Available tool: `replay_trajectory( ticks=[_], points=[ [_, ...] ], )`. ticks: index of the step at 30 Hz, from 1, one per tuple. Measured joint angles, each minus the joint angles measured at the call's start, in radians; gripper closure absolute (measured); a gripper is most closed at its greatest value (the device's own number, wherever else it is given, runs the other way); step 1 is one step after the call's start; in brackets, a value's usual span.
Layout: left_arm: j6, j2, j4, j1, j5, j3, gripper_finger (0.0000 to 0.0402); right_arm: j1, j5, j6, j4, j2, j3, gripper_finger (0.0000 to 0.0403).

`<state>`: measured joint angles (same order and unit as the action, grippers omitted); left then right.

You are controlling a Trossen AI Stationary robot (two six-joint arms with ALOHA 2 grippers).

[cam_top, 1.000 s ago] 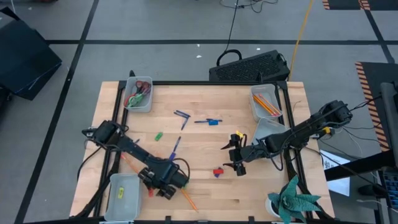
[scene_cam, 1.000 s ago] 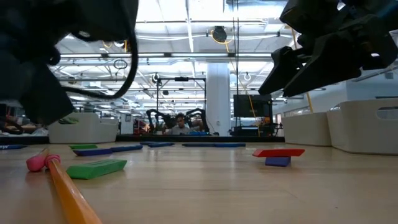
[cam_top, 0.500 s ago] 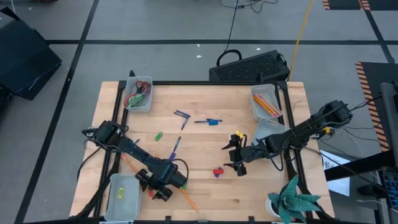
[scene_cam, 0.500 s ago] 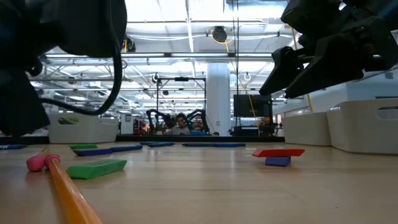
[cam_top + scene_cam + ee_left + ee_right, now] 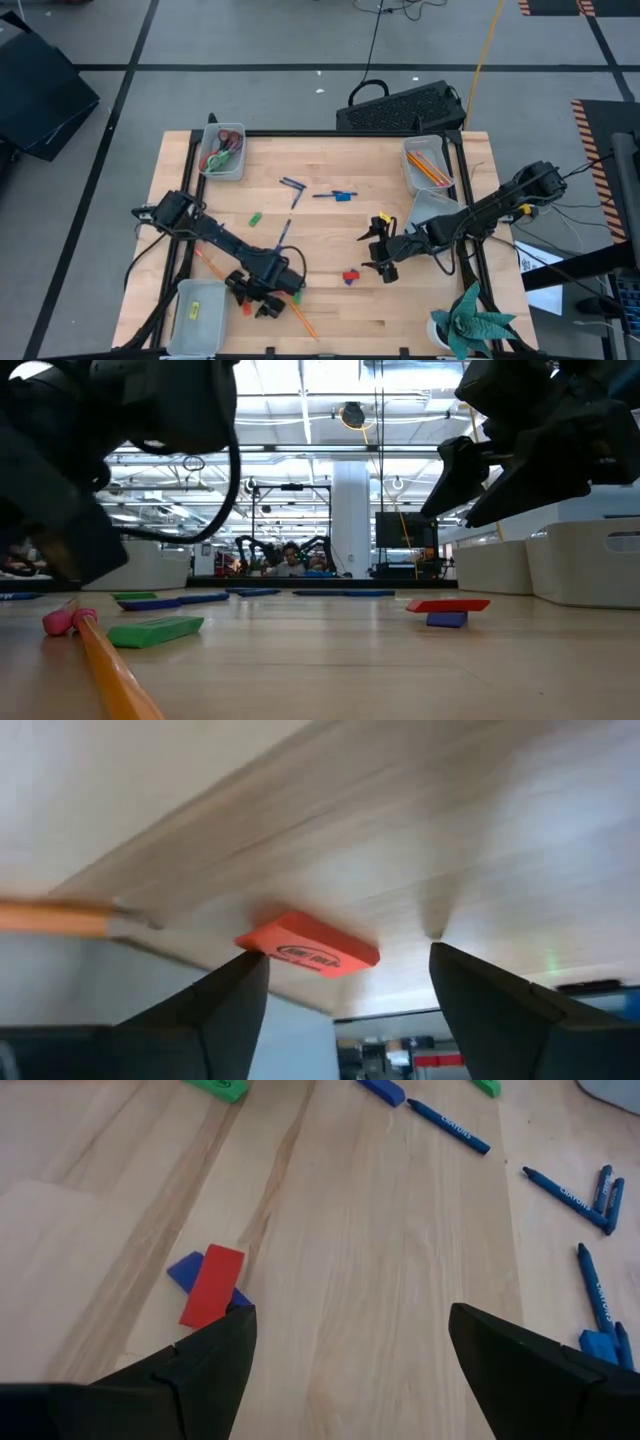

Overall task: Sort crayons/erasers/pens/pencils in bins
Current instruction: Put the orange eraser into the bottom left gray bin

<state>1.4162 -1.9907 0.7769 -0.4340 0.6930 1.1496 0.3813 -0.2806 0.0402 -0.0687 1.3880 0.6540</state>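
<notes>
My left gripper (image 5: 255, 303) hovers open, low over the table's near left part. A flat orange eraser (image 5: 308, 945) lies on the wood just past its fingertips, roughly between them; I cannot tell whether a finger touches it. An orange pencil (image 5: 300, 318) lies beside it, pink end away from the low camera (image 5: 100, 660). My right gripper (image 5: 378, 262) hangs open above the table's middle right. Ahead of it a red eraser (image 5: 212, 1285) rests across a blue one. Blue crayons (image 5: 447, 1125) lie farther off. Bins stand at the corners (image 5: 222, 152), (image 5: 428, 165), (image 5: 198, 315).
A green eraser (image 5: 256, 216) and blue sticks (image 5: 292, 185), (image 5: 335, 195), (image 5: 282, 235) lie mid-table. The far-left bin holds scissors and crayons; the far-right bin holds pencils. Another bin (image 5: 432, 208) sits at the right edge, and a second orange pencil (image 5: 205, 258) lies under the left arm.
My left gripper has shifted slightly toward the table's left edge and then back toward the right, staying low near the orange eraser.
</notes>
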Motion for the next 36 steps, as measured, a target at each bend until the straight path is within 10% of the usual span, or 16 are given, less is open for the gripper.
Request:
replay_trajectory(
  ticks=[14,25,36],
  points=[
    [-0.014,0.009,0.055,0.002,-0.183,0.104,0.0196,0.000,0.000,0.032,-0.001,0.000,0.000,0.0078],
    [0.070,0.002,-0.006,-0.002,-0.146,0.104,0.0165,0.000,0.051,0.025,-0.002,0.000,-0.001,0.0078],
    [0.052,-0.034,0.039,0.026,-0.138,0.106,0.0322,0.023,0.051,0.030,0.022,0.000,-0.001,0.0078]
  ],
)
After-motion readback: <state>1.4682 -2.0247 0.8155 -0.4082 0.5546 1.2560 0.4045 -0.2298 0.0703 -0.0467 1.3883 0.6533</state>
